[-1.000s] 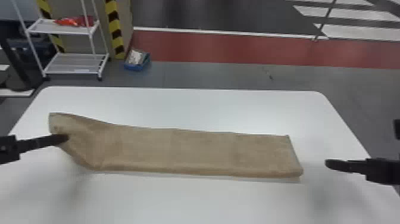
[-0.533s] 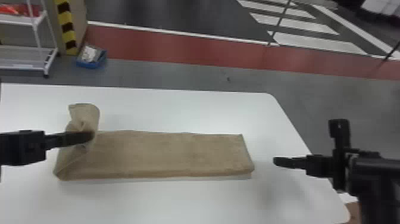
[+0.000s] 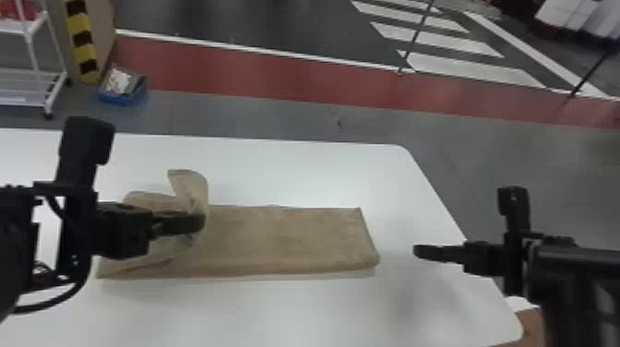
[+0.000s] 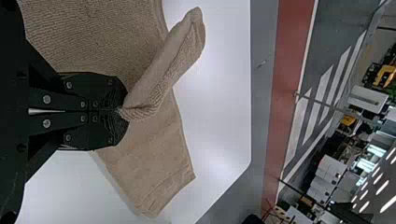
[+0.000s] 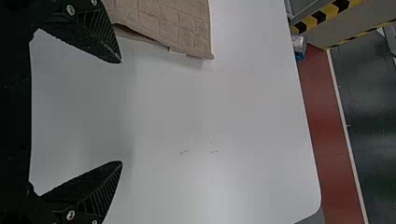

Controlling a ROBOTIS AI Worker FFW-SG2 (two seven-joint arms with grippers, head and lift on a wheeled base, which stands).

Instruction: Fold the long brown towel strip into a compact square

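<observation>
White table [image 3: 258, 309]: work surface, lying beneath the strip and both grippers.
Brown towel strip [image 3: 290, 240]: laid lengthwise from left to right, its right end [image 3: 360, 240] flat. Step in hand, as judged – the first crosswise fold, from the left.
Left gripper [image 4: 123, 112]: above the strip's left part, fingers pressed together on towel cloth.
Right gripper [image 5: 122, 113]: just beyond the right end, fingers spread, holding nothing.
Raised end [image 4: 166, 67]: curled up from the left gripper's pinch. Next move, as judged – carry it farther right, lower it with edges aligned, then release; a skewed layer would spoil the square.
</observation>
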